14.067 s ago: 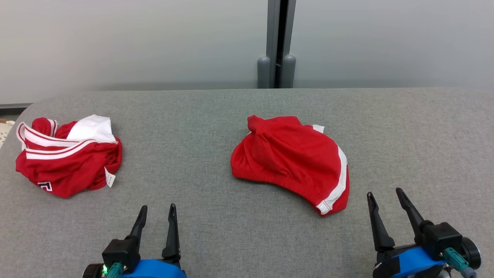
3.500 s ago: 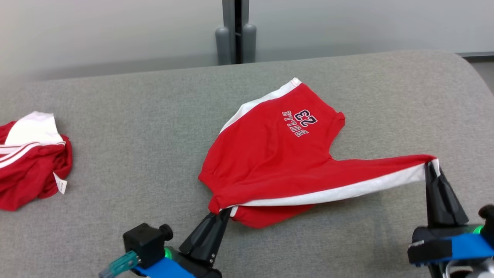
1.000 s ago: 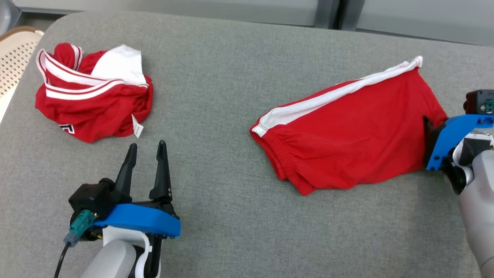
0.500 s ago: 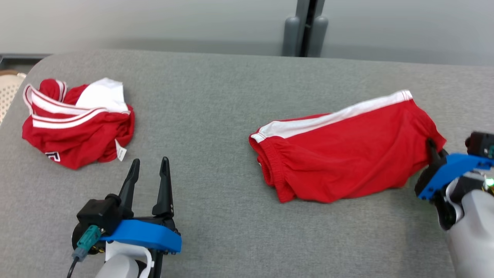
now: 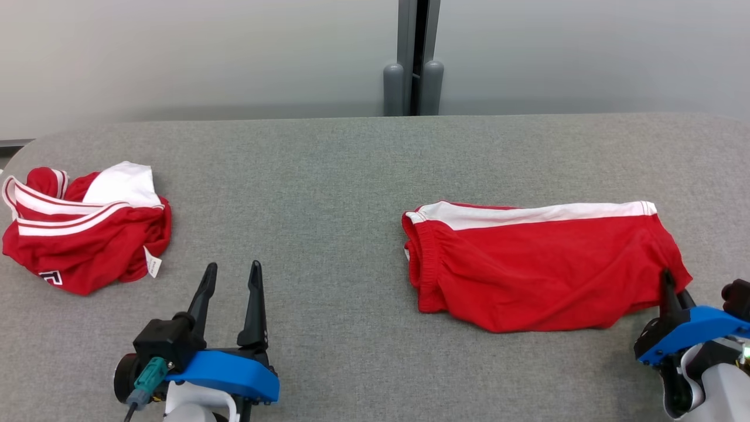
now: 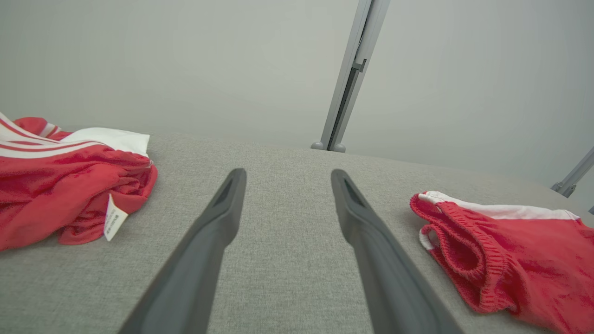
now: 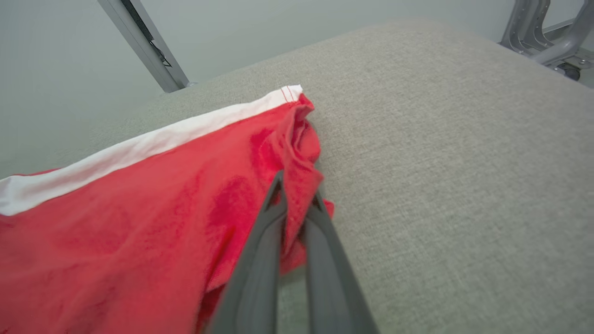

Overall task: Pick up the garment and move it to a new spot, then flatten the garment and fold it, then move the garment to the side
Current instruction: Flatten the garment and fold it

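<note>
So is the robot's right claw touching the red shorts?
Touching. The right wrist view shows the right gripper pinched shut on a bunched fold at the edge of the red shorts, with cloth squeezed between its jaws.

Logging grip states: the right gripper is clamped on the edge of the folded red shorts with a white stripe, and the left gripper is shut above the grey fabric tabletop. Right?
No. The left gripper is open, not shut: the left wrist view shows its fingers spread above the grey fabric tabletop. The right gripper is clamped on the edge of the folded red shorts.
</note>
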